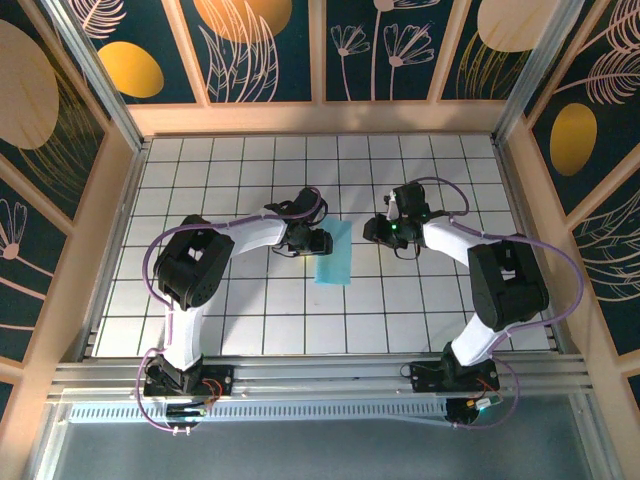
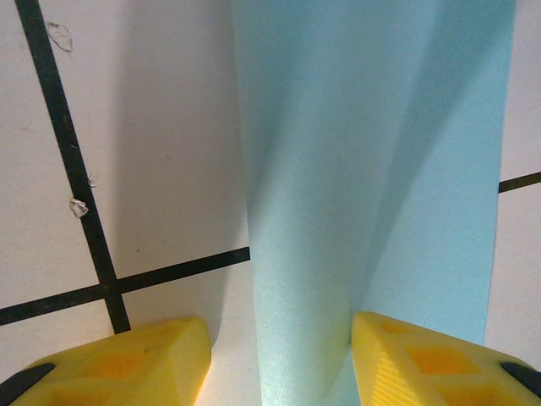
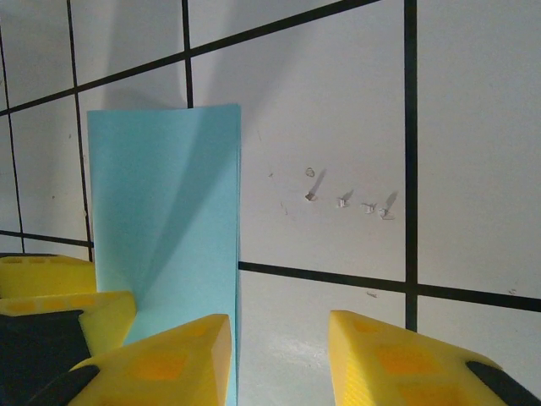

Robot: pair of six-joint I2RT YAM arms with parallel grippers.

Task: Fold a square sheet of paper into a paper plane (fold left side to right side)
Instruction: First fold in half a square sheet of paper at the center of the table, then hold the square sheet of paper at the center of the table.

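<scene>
The light-blue sheet of paper point(image 1: 334, 254), folded into a narrow strip, lies near the centre of the white gridded surface point(image 1: 250, 300), between the two arms. The left gripper point(image 1: 320, 241) is at the strip's left edge with its yellow fingers point(image 2: 127, 368) spread, one over bare tile and the other over the paper. The paper's upper layer appears to bow up between them, unpinched. The right gripper point(image 1: 372, 231), close beside the strip's right edge, is likewise spread over bare tile and holds nothing.

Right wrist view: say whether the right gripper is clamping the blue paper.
No, the right gripper stands open over bare table, with the blue paper off to one side.
</scene>
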